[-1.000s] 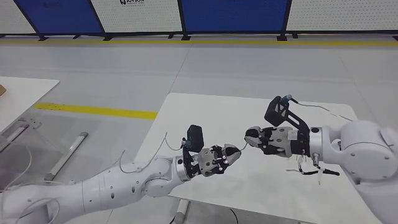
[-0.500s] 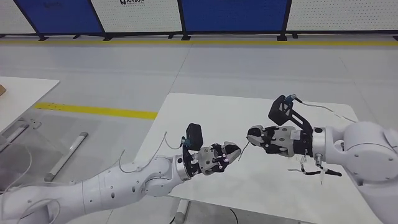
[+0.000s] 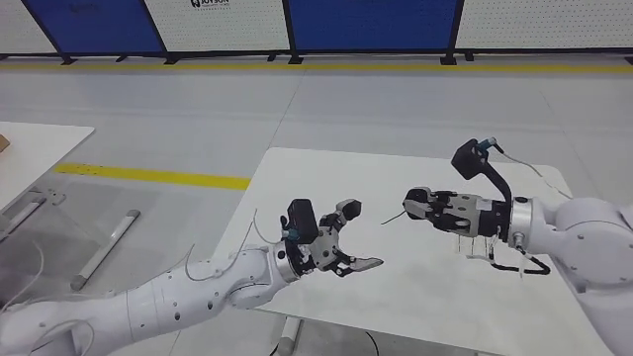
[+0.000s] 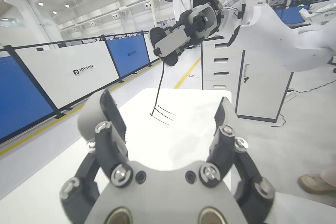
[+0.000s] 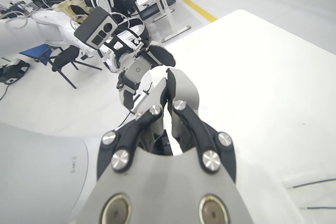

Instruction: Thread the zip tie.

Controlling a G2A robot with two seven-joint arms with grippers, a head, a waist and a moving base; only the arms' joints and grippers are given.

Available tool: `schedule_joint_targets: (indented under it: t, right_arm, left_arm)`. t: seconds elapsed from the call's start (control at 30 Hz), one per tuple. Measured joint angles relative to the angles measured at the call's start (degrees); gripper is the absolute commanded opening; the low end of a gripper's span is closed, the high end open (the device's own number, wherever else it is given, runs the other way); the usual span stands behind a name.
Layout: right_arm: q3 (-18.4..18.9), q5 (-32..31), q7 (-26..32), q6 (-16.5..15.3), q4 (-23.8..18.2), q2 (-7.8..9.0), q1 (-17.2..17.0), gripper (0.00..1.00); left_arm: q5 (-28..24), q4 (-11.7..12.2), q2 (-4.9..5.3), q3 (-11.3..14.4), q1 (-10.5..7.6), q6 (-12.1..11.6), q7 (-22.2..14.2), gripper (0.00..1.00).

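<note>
Top view — left claw [image 3: 363, 233] over table [image 3: 316, 173]

Facing grippers over table [image 3: 297, 173] — zip tie between them.
Left gripper [image 3: 363, 234] above the table's near-left edge, fingers spread. Right gripper [image 3: 411, 202] well apart to its right, a bit farther back, pinched on zip tie [image 3: 393, 219] — strand drooping from it toward the left gripper. Second table [image 3: 40, 148] far left, across the floor; fence panels [image 3: 376, 0] behind everything. Cabinet [image 4: 223, 70] beyond the table, behind the right arm.
</note>
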Motion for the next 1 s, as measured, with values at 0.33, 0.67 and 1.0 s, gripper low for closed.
schedule_joint_targets:
  t: [0.33, 0.67, 1.0]
  right_arm:
    - [-0.14, 0.34, -3.79, 0.47, 0.40, -0.28, -1.92, 0.00]
    - [-0.75, 0.32, -9.17, -1.49, 2.32, -0.89, -3.33, 0.00]
    - [1.33, 1.60, -14.04, -3.13, 2.19, -0.90, -5.88, 0.00]
  left_arm:
    - [-24.20, -5.21, -0.45, 1.33, -0.48, -8.18, -14.08, 1.00]
    - [-57.11, -7.81, -0.61, -3.38, -1.60, -7.95, -25.53, 1.00]
    - [-56.25, -7.56, -0.82, -3.72, -1.25, -7.58, -25.72, 1.00]
